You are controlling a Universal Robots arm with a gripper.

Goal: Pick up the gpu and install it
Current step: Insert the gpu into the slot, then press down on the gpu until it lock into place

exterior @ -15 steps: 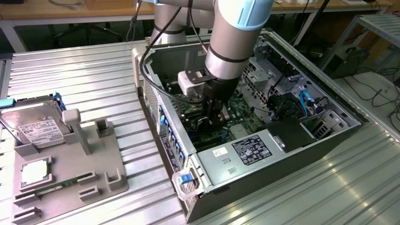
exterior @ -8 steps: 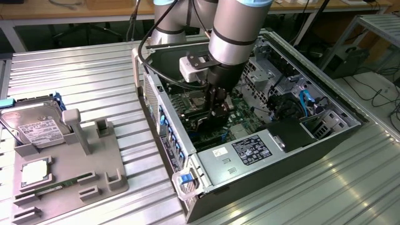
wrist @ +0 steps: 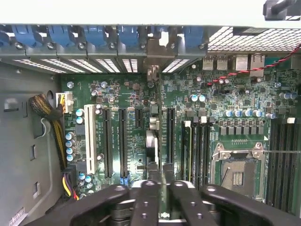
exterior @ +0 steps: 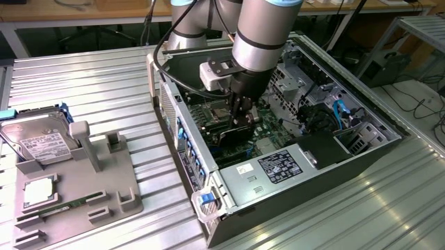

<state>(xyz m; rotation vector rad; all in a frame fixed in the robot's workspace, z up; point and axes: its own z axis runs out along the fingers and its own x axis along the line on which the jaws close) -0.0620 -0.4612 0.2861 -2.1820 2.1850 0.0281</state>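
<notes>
Gpu, thin dark card, clamped edge-on by end effector, above green motherboard

It is a robotics lab or workshop: an open black desktop computer case lies on a ribbed grey metal table, beside a grey parts fixture, with wooden workbenches and trailing cables behind.
</notes>
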